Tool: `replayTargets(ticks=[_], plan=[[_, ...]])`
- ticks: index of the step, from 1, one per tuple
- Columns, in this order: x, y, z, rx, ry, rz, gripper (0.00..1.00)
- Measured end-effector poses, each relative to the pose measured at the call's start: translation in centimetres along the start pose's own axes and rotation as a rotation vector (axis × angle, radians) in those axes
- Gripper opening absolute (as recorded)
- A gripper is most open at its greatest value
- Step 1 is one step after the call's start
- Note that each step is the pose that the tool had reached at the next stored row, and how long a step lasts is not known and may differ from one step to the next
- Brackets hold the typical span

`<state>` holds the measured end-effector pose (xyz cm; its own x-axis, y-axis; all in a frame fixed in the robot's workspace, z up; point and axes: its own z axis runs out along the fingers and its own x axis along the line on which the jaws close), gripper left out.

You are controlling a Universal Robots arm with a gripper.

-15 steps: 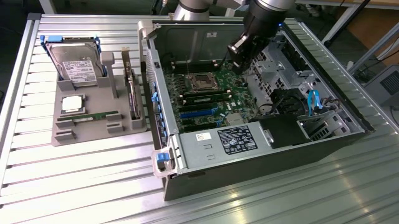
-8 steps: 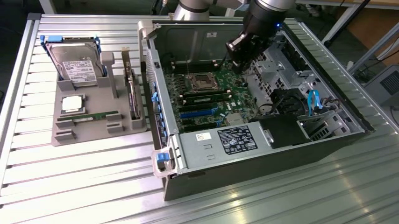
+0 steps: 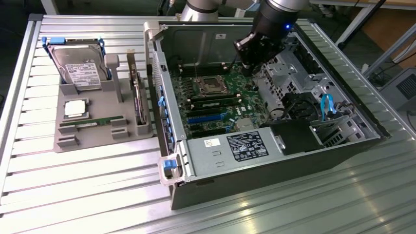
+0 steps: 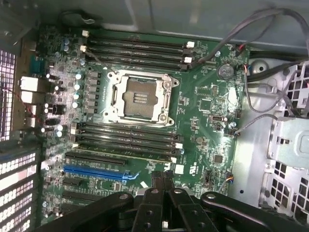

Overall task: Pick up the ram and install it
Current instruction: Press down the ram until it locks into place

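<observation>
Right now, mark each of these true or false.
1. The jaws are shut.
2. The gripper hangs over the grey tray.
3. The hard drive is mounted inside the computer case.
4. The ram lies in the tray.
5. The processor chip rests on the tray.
1. True: the jaws of the gripper are shut, with nothing between them.
2. False: it is inside the open computer case, above the motherboard.
3. False: the hard drive sits in the grey tray, at the exterior view's left of the case.
4. True: the ram lies in the tray.
5. True: the processor chip rests on the tray, between the hard drive and the ram.
</observation>
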<state>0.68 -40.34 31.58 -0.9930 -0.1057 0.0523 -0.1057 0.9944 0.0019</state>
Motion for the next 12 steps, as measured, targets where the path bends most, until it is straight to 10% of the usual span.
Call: replayTargets(ticks=[12], plan=[[0.00, 0.00, 0.00, -0.0082, -0.0003, 0.157, 0.10]])
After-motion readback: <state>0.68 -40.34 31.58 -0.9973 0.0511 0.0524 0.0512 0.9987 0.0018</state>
